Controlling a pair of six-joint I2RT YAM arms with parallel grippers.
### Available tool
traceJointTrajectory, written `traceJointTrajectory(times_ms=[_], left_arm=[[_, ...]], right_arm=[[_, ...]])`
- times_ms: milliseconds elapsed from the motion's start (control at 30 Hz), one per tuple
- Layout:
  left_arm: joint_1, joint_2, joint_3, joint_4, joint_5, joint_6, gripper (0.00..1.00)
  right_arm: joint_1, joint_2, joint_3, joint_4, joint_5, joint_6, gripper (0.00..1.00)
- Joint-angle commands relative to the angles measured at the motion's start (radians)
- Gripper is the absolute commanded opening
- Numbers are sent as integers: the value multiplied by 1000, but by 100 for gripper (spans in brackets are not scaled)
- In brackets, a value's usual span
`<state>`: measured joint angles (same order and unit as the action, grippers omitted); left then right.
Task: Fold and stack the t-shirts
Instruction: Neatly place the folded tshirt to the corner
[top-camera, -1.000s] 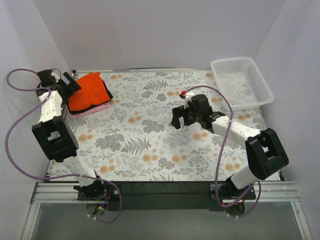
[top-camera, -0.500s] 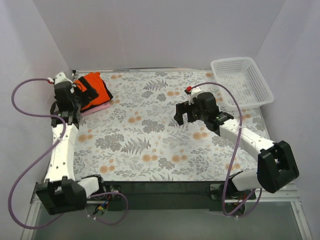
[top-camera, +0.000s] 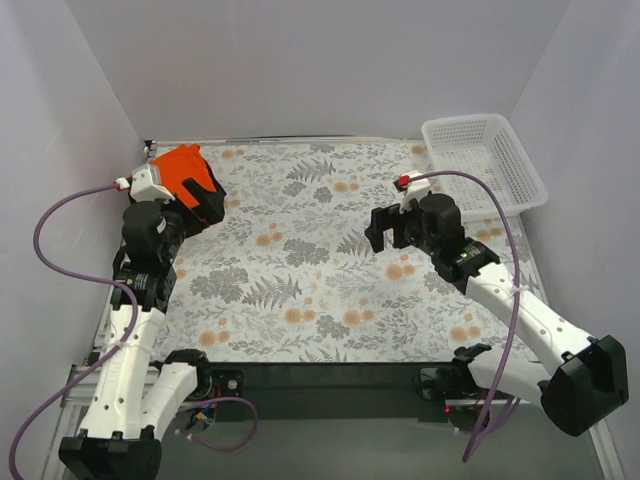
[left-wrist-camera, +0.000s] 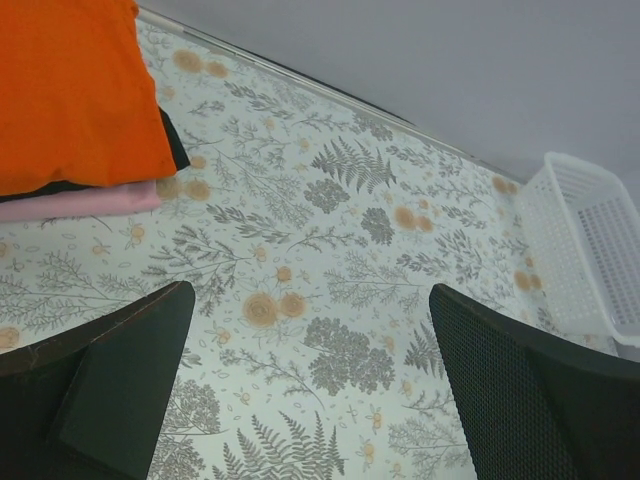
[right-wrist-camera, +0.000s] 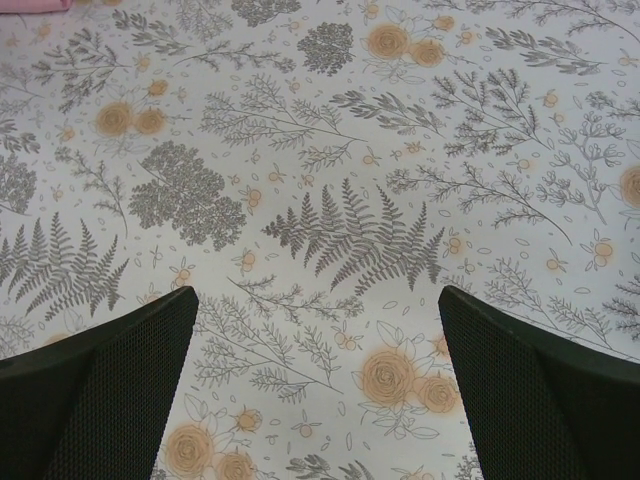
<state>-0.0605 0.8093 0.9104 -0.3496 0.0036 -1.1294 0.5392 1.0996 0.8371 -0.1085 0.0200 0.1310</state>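
Left end effector (left-wrist-camera: 310, 385) now back from t-shirts (left-wrist-camera: 70, 95)

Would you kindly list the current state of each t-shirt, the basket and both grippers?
orange t-shirt: folded, top of the stack.
black t-shirt: folded, directly under the orange one.
pink t-shirt: folded, bottom of the stack.
basket: upright, empty.
left gripper: open, holding nothing.
right gripper: open, holding nothing.
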Motion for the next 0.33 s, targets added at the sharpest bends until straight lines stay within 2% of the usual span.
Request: traceJointTrajectory(times_ms=[0, 300], left_arm=[[-4, -47, -10, 27, 52, 16, 98], [-5, -75, -30, 49, 96, 3, 98]], right_arm=[[2, -40, 5, -40, 69, 9, 98], [2, -86, 28, -97, 115, 9, 98]])
